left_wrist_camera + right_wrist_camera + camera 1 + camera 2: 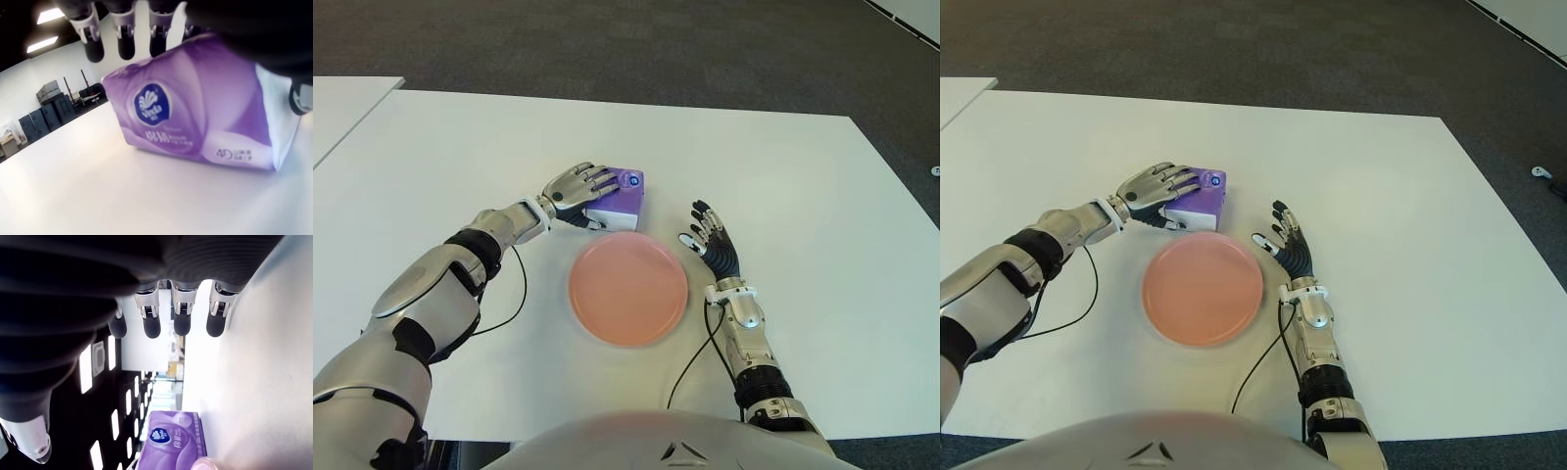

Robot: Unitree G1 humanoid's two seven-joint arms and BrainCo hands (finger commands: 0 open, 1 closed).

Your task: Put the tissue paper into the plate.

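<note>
The tissue paper is a purple and white pack standing on the white table, just beyond the far rim of the empty pink plate. My left hand lies over the pack from its left. The fingers lie straight across its top, and the thumb presses on its white end. The pack's underside still touches the table in the left wrist view. My right hand shows to the right of the plate, fingers spread and holding nothing.
A black cable runs from my left forearm across the table, left of the plate. Another cable trails by my right forearm. A second white table adjoins at the far left. Dark carpet lies beyond.
</note>
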